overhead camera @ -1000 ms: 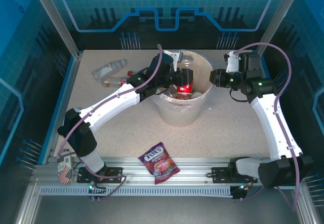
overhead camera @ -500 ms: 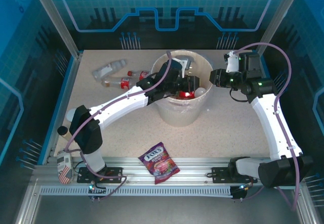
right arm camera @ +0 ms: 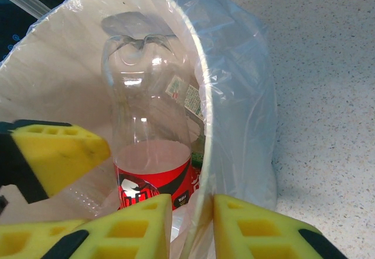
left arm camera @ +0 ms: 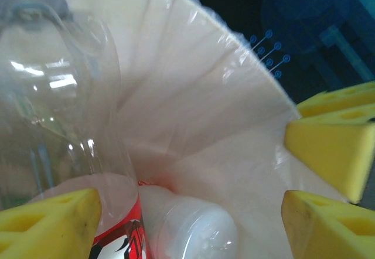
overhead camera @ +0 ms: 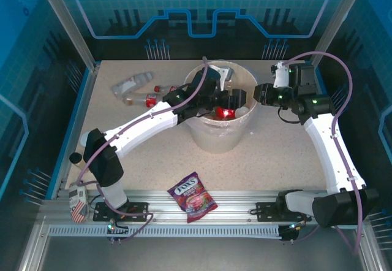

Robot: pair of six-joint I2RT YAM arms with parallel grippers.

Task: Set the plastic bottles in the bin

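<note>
- Inside the large round cream-white plastic bin: clear red-labelled plastic bottle, just beside the left gripper, spread wide, holding nothing.
- At the bin's right rim: right gripper, pads astride the rim, grip impossible to tell.
- Left of the bin, on the speckled table: three clear plastic bottles.

Speckled beige table is sitting inside an enclosure. Blue back panel with circuit lines and a gear graphic is glowing bright. Darker blue side panels are closing in both sides. Aluminium posts are slanting up at the far corners. A slotted aluminium rail is running along the near edge.
</note>
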